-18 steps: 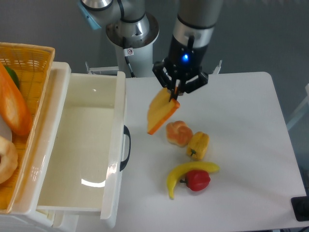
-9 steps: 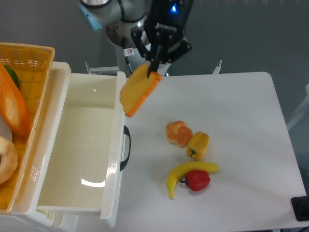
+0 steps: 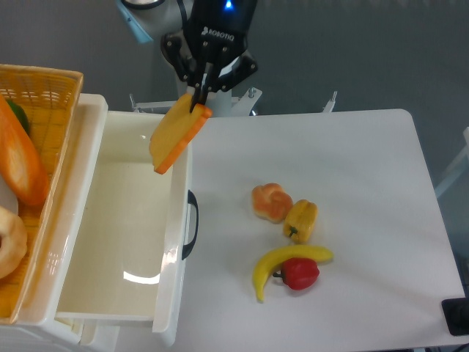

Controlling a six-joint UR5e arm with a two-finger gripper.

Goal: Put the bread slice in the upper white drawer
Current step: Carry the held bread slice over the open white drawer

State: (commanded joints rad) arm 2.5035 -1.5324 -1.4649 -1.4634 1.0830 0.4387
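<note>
Tool pinched closed on the top corner of the bread slice, which hangs tilted above the right wall of the upper white drawer. Slice appears light and stiff; edge grip looks adequate, though rotation is possible.

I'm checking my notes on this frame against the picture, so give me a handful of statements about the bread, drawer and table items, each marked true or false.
1. The gripper holds the bread slice by its top edge. True.
2. The bread slice lies flat on the floor of the upper white drawer. False: it hangs in the air over the drawer's right wall.
3. The drawer is pulled open. True.
4. The banana lies in the drawer. False: it lies on the table, touching the red pepper.
5. The bun sits beside the yellow pepper. True.
</note>
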